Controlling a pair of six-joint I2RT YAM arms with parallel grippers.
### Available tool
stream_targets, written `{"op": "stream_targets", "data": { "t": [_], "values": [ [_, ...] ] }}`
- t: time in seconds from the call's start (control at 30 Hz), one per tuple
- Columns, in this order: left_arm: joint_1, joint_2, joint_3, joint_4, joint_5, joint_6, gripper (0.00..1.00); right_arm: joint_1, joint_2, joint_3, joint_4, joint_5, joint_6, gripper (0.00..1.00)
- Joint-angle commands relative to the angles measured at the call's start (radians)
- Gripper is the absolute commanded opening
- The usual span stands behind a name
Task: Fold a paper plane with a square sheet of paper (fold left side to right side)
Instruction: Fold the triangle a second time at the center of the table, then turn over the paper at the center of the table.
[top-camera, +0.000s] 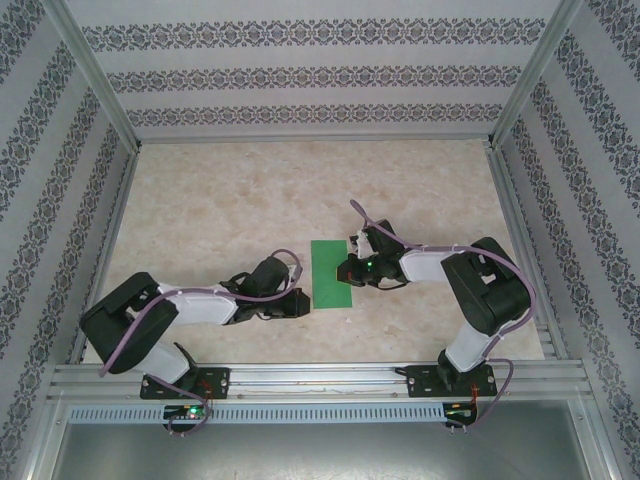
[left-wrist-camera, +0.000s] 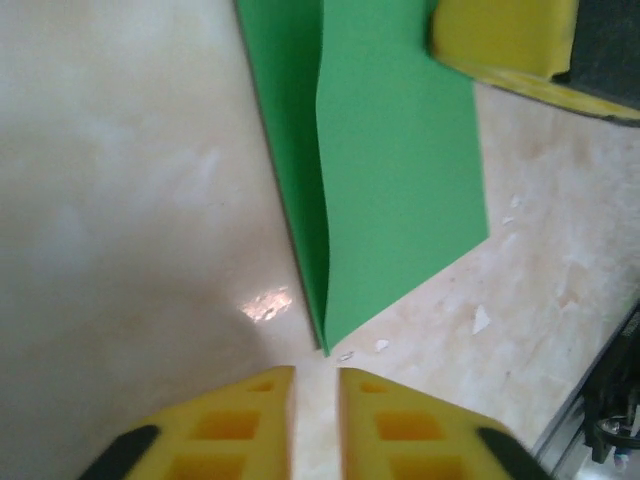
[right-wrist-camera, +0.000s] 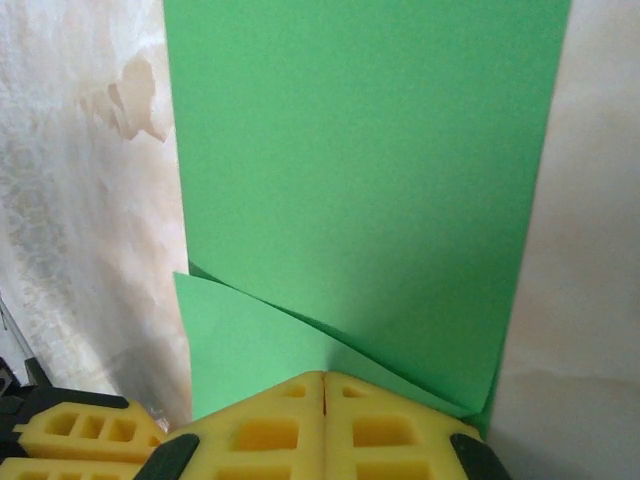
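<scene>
Currently the green paper (top-camera: 331, 272) lies folded on the desk (top-camera: 240, 200); the left claw (left-wrist-camera: 315, 378), narrowly parted, sits empty just before its corner, the right claw (right-wrist-camera: 325, 380) closed at its edge.

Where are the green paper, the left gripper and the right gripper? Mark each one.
green paper (top-camera: 331, 273): top external view, middle of the folded sheet.
left gripper (left-wrist-camera: 315, 378): left wrist view, gap between its yellow fingertips.
right gripper (right-wrist-camera: 325, 380): right wrist view, seam where its yellow fingertips meet.
</scene>
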Motion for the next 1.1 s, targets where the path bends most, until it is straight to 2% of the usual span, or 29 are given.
{"op": "stream_targets", "data": {
  "t": [0.0, 0.07, 0.23, 0.43, 0.57, 0.77, 0.9, 1.0, 1.07],
  "values": [
    [0.036, -0.061, -0.004, -0.041, -0.042, 0.007, 0.26, -0.014, -0.101, 0.025, -0.018, 0.024, -0.038, 0.23],
    [0.060, -0.087, -0.014, -0.014, -0.042, 0.011, 0.33, -0.025, -0.159, 0.005, -0.017, 0.054, -0.049, 0.38],
    [0.114, -0.100, -0.005, 0.043, -0.019, 0.024, 0.45, -0.073, -0.299, -0.073, -0.012, 0.094, -0.067, 0.62],
    [0.160, -0.013, 0.063, 0.087, 0.078, 0.069, 0.47, -0.130, -0.424, -0.164, -0.009, 0.073, -0.069, 0.98],
    [0.173, 0.062, 0.111, 0.102, 0.120, 0.084, 0.47, -0.153, -0.451, -0.200, 0.000, 0.024, -0.055, 0.98],
    [0.174, 0.175, 0.185, 0.125, 0.181, 0.093, 0.45, -0.155, -0.476, -0.239, 0.006, 0.019, -0.042, 0.98],
    [0.174, 0.237, 0.217, 0.130, 0.183, 0.092, 0.41, -0.156, -0.485, -0.251, 0.005, 0.010, -0.036, 0.98],
    [0.174, 0.272, 0.232, 0.140, 0.184, 0.091, 0.34, -0.155, -0.492, -0.260, 0.000, 0.008, -0.034, 0.96],
    [0.174, 0.286, 0.237, 0.148, 0.188, 0.088, 0.24, -0.154, -0.490, -0.263, 0.000, 0.000, -0.034, 0.91]
  ]
}}
